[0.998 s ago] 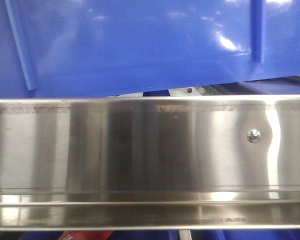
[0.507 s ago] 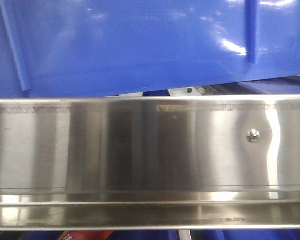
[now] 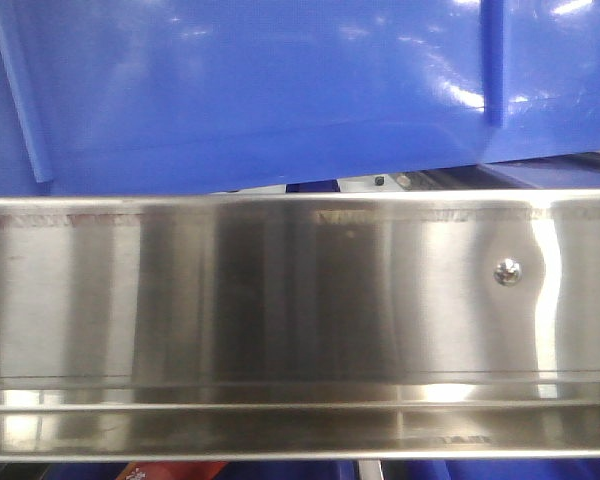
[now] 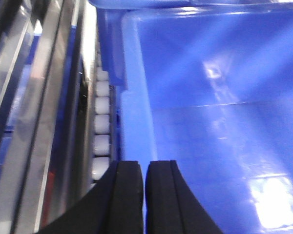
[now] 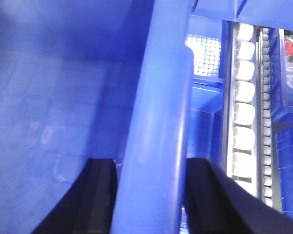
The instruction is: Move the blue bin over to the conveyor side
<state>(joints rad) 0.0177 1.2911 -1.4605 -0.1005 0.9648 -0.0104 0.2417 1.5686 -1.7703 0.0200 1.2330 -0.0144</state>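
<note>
Front view: the blue bin [image 3: 280,90] is hanging tilted above a stainless-steel shelf rail [image 3: 280,300]. Left wrist view: the left pincer [image 4: 144,165] is at the bin's rim, fingers nearly touching, beside white rollers [image 4: 101,122]. Right wrist view: the right pincer [image 5: 150,163] is clamping the rim between its fingers.

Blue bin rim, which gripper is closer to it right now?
Right. The right gripper has its jaws either side of the rim of the blue bin, against it. The left gripper sits over the rim with jaws almost together; a grip there cannot be confirmed.
</note>
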